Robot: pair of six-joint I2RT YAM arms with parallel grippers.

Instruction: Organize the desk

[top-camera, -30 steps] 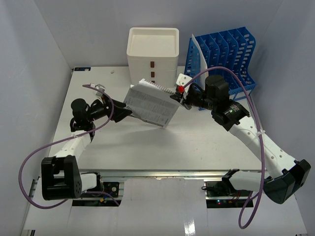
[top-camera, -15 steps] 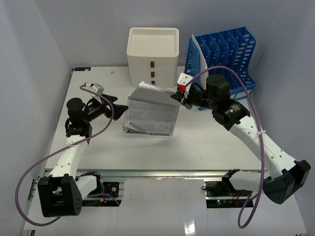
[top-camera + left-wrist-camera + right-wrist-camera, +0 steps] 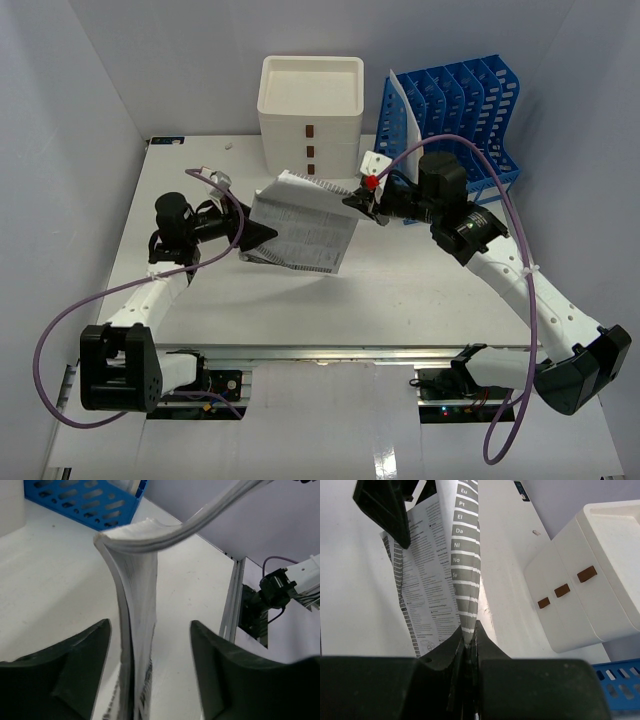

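- White desk (image 3: pixel 400 290) spreads under both arms, with a cream drawer box (image 3: pixel 310 100) and a blue file rack (image 3: pixel 450 110) at its far edge
- Printed booklet (image 3: pixel 305 225) hangs tilted over the desk's middle, just in front of the drawer box
- Grey tab strip (image 3: pixel 466 575) on its edge reads Eu, Pt, El, Da, Nl, No, Sv; the smaller print is too fine to read
- Right gripper (image 3: pixel 358 200) is clamped tight on the booklet's upper right corner
- Left gripper (image 3: pixel 262 235) stands partly open, one finger on either side of the booklet's left edge, neither visibly pressing it
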